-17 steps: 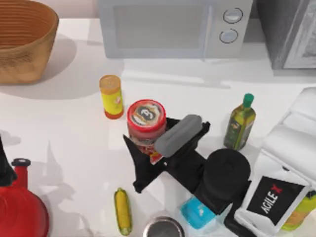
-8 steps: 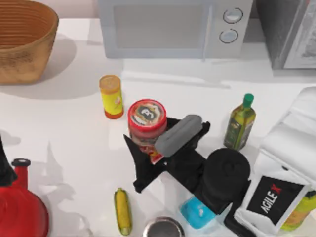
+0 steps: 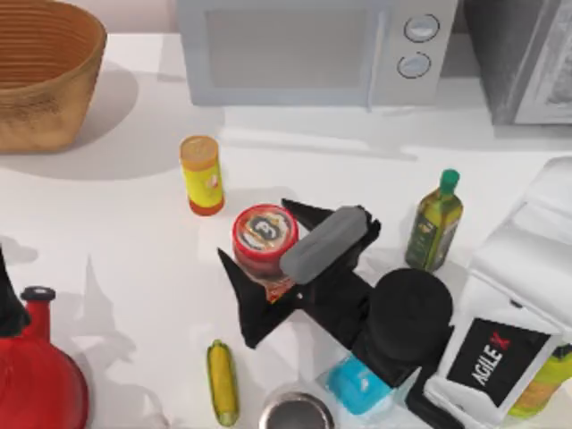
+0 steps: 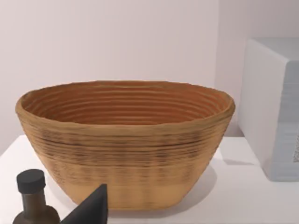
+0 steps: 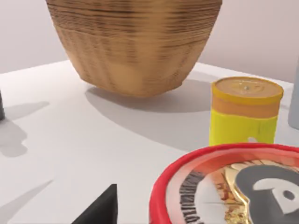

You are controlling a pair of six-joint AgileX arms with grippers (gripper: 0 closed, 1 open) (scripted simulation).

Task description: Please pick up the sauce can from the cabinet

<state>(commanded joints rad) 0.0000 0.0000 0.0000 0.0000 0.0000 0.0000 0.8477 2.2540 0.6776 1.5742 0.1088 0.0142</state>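
Note:
The sauce can (image 3: 264, 236), short and red with a pale lid and dark mark, stands on the white table near the middle, far from the cabinet (image 3: 518, 63) at the back right. My right gripper (image 3: 262, 238) is open around the can, one black finger behind it and one in front, each a little apart from its side. In the right wrist view the can's lid (image 5: 233, 186) is close up beside one finger (image 5: 100, 207). My left gripper (image 3: 7, 308) is parked at the table's left edge; its wrist view shows one fingertip (image 4: 93, 207) set off to the side.
A yellow canister (image 3: 201, 174) stands just left of the can. An oil bottle (image 3: 435, 222) is to its right. A microwave (image 3: 313, 49) and woven basket (image 3: 45, 71) line the back. A red kettle (image 3: 36, 375), corn cob (image 3: 222, 382) and metal cup (image 3: 295, 413) sit in front.
The right gripper's fingers have spread apart and let go of the sauce can. The can has sunk lower and now looks smaller in the top view.

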